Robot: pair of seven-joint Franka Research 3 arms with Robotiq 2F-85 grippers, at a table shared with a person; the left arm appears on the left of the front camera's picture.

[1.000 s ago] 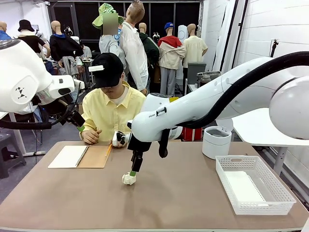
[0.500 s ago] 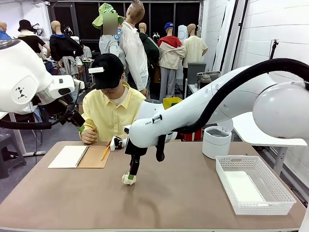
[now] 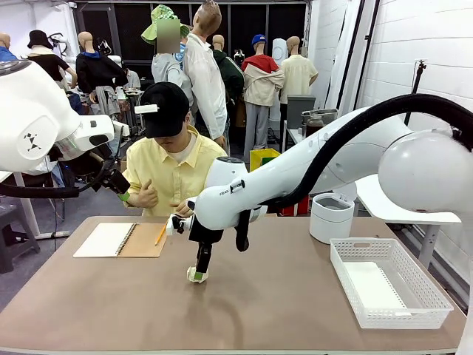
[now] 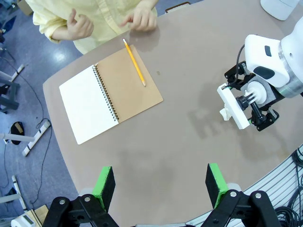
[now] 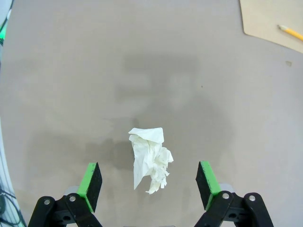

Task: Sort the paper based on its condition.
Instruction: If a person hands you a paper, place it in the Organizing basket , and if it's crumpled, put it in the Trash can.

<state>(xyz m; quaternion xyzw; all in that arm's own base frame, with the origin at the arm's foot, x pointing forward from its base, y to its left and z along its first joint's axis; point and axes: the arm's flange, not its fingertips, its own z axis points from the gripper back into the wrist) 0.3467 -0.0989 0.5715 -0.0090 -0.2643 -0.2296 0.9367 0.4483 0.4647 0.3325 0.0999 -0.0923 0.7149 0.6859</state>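
White crumpled paper (image 5: 150,158) lies low centre between the spread-open right gripper (image 5: 150,182), now lower over it. Left gripper (image 4: 161,184) open; notebook (image 4: 110,96) upper left.

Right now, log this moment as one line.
right gripper: open, straddling crumpled paper | left gripper: open, raised over table | flat sheet in basket

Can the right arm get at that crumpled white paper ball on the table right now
Probably yes. The right gripper hangs open just above the crumpled white paper ball, one green-padded finger on each side, with only bare brown table around it and nothing between.
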